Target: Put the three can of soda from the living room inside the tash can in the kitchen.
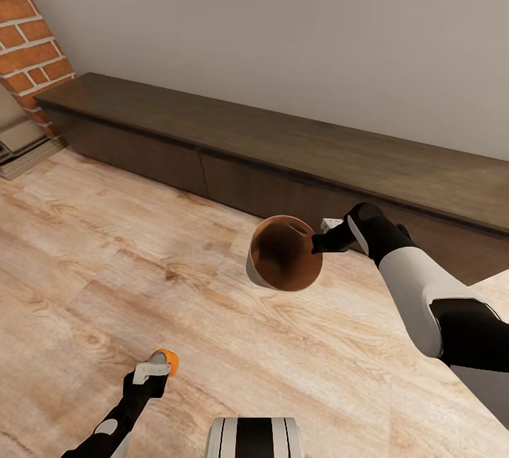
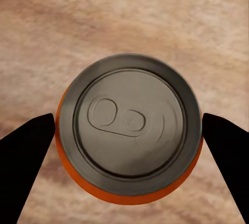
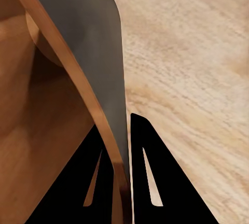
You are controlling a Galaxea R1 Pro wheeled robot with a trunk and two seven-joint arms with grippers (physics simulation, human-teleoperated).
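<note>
An orange can of soda point(image 2: 128, 129) is clamped between the fingers of the left gripper point(image 1: 150, 372) above the wood floor point(image 1: 106, 253), while the tash can point(image 1: 284, 254) is pinched by its rim between the right gripper's point(image 3: 122, 182) fingers.

Head camera looks down over the wood floor point(image 1: 141, 267) — both wrist cameras face it close-up.
</note>
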